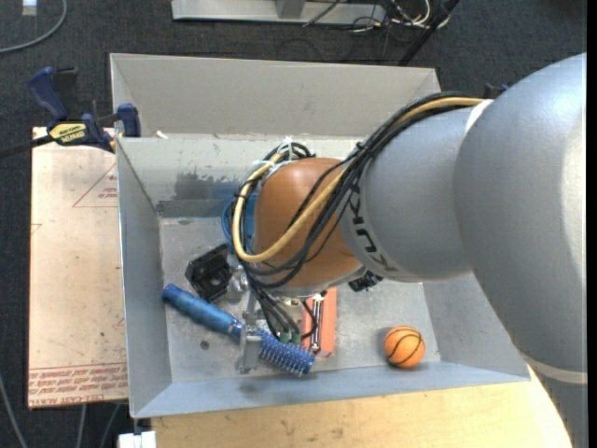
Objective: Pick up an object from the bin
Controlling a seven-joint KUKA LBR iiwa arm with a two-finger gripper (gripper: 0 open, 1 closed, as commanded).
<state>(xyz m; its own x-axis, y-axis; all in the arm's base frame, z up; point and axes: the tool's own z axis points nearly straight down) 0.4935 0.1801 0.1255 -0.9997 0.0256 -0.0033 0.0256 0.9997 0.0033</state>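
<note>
Hanging low at the near side of the grey metal bin point(140, 250), the gripper point(250, 342) sits directly over a blue brush point(210, 313) that lies on the floor close to the front wall. The brush's long axis runs on a slant, with the handle end up and to the view's left and the bristle head point(285, 356) down and to the right. The gripper meets it about where the handle joins the head, so the brush is underneath it, not off to one side. Whether the gripper is open, closed or already gripping the brush cannot be told, since the wrist's orange cover point(289, 222) and its looped cables point(244, 227) hide most of it. Any lift, as I judge it, depends on the gripper standing crosswise to that slanted handle. A grasp this near the head would likely leave the handle end hanging lower. Just beyond the handle lies a small black object point(209, 273), near the brush but apart from it. A flat orange-red piece point(327, 325) lies just right of the gripper and is the closest thing that could be brushed. An orange ball point(404, 346) marked like a basketball sits well apart to the right, out of the way.
</note>
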